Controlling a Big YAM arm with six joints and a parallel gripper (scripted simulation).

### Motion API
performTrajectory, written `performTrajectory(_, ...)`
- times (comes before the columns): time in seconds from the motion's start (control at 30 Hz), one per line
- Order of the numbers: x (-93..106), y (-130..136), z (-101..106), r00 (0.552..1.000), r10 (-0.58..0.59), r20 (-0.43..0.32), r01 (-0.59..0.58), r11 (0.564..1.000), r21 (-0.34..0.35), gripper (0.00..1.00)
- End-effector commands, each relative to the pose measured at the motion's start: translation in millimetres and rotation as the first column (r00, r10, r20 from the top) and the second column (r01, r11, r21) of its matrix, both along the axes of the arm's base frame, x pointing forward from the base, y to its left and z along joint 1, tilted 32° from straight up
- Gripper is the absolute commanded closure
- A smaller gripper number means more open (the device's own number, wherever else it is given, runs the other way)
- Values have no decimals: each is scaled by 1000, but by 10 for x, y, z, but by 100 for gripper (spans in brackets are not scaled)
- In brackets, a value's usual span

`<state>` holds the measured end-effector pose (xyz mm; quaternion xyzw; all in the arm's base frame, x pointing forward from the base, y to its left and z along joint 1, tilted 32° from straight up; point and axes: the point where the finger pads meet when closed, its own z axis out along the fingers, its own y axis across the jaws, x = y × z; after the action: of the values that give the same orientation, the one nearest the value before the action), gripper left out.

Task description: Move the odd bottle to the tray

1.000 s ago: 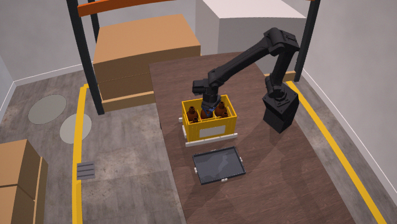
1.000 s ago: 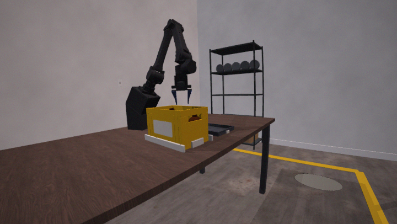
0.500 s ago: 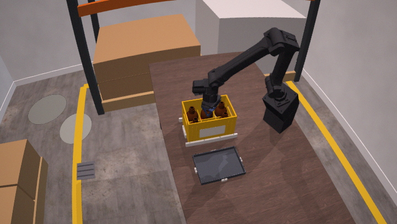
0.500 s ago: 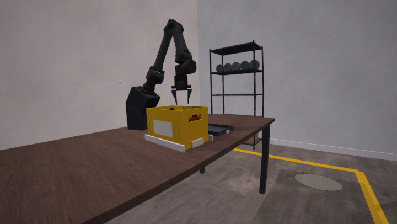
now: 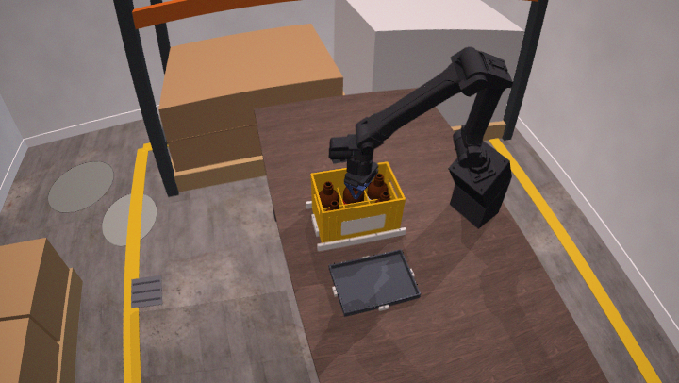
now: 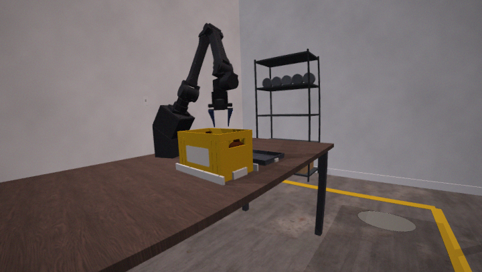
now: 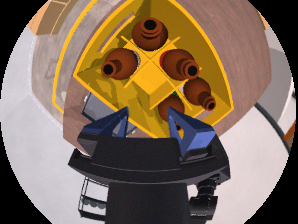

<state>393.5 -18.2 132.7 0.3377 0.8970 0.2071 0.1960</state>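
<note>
Hanging straight down above the crate (image 6: 215, 148), the gripper (image 6: 219, 117) stands released, grasping nothing.

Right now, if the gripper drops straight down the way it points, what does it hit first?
Probably no bottle head-on; below is the empty compartment in the yellow crate. The open gripper hangs above the rim, holding nothing; whether its fingers would clear the bottles around it is unclear.

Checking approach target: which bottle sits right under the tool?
None; the empty compartment is under the tool, and the five bottles stand around it. The tool is open, above the crate.
</note>
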Motion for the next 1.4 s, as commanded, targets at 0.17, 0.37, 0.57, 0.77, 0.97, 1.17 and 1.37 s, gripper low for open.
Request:
performTrajectory(0.17, 13, 44, -115, 1000, 5, -20, -5, 1000, 5, 39)
performTrajectory(0.37, 13, 44, -115, 1000, 5, -20, -5, 1000, 5, 39)
performTrajectory(0.57, 13, 44, -116, 1000, 5, -20, -5, 1000, 5, 39)
performTrajectory(0.77, 5, 29, -120, 1000, 4, -19, -4, 1000, 4, 39)
performTrajectory(0.97, -22, -18, -134, 1000, 1, -17, -1, 1000, 0, 39)
performTrajectory(1.17, -8, -30, -115, 1000, -1, -12, 1, 1000, 0, 39)
performTrajectory(1.37, -13, -29, -117, 1000, -1, -14, 1, 1000, 0, 39)
